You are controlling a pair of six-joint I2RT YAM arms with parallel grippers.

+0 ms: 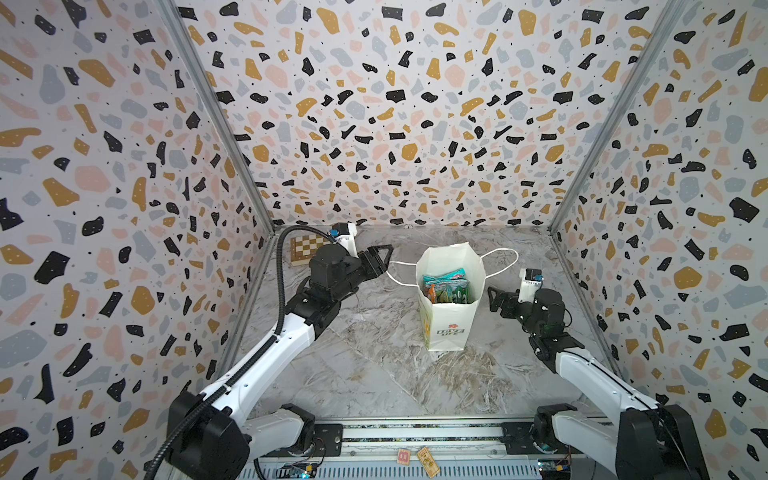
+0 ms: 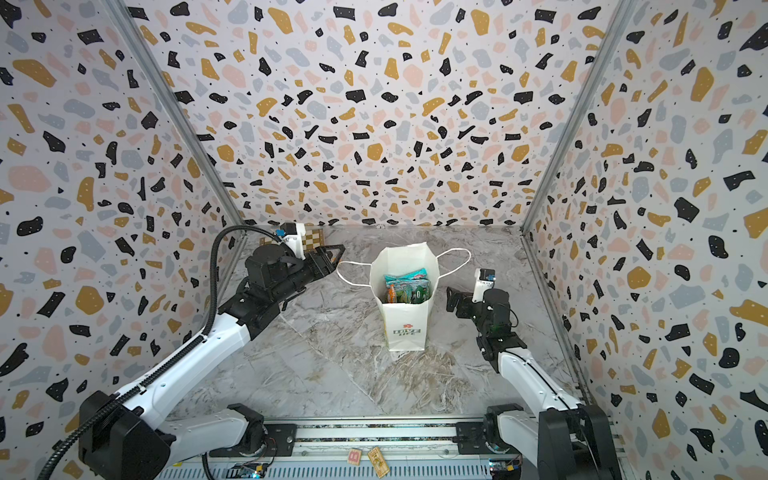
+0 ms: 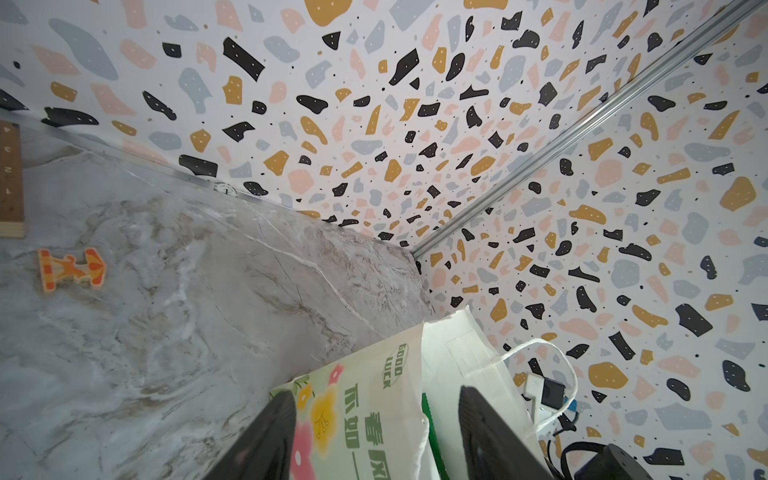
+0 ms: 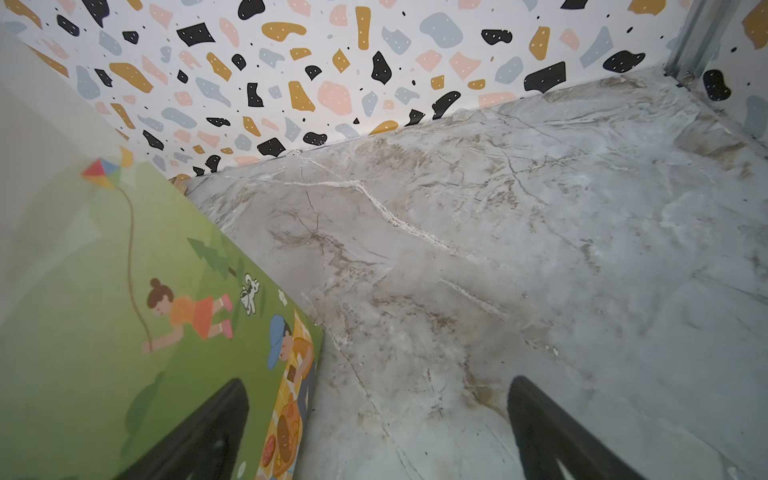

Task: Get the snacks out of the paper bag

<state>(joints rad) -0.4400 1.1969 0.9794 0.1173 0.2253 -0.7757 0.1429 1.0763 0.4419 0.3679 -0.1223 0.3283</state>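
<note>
Opening work, by my reading: no packet lies on the surface yet, and both arms flank the bag. On the left, the left gripper (image 1: 384,259) hovers by the bag's left handle loop, jaws apart; its wrist view shows the flower-printed side wall between the two fingers (image 3: 266,432) but no clamp on it. The white paper bag (image 1: 446,328) stands upright at mid-surface, mouth open, and the FOX'S snacks (image 1: 446,286) stand packed inside it, teal toward the far side, orange and green nearer. On the right, the right gripper (image 1: 494,299) waits just beside the bag, jaws spread wide on nothing.

Next, I judge, one gripper must steady the rim while the other comes over the mouth and pinches a single packet's top edge (glossy film slips, and thin paper may tip).

The marble-patterned tabletop (image 1: 374,374) carries a chessboard (image 1: 303,249) in its far left corner and a small orange toy piece (image 3: 70,270) near it. Terrazzo-print walls (image 1: 374,104) enclose three sides.
</note>
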